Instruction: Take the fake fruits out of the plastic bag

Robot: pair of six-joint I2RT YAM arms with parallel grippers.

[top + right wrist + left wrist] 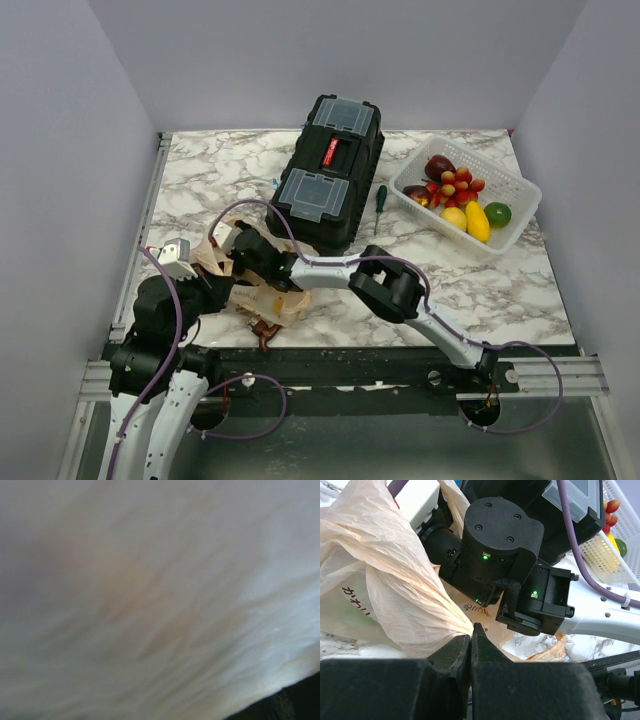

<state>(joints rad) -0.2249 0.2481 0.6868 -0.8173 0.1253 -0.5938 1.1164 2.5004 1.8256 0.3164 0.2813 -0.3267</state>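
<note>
- Plastic bag point(272, 302): thin, crinkled, peach-beige, with small print. It lies crumpled on the marble table point(500, 290) at the near left, just in front of the toolbox. What it contains cannot be made out.
- Left gripper point(471, 639): its jaws are pressed together and a gathered fold of the bag's film is pinched between the tips. The bag is drawn taut from that point.
- Right gripper point(232, 258): it is reached across from the right and buried in the mouth of the bag. Its fingers are hidden by the film, so it cannot be told whether the jaws are spread or closed. The right wrist view is filled with blurred pale plastic.
- Fake fruits point(458, 190): they are held in the white lattice basket point(520, 190) at the far right, well apart from the bag. A dark purple piece, a red-yellow grape cluster, two yellow pieces and a green one are seen there.
- Toolbox point(330, 170): black with a red latch and clear lid compartments, set at the table's centre back.
- Screwdriver point(380, 203): green-handled, laid between the toolbox and the basket.
</note>
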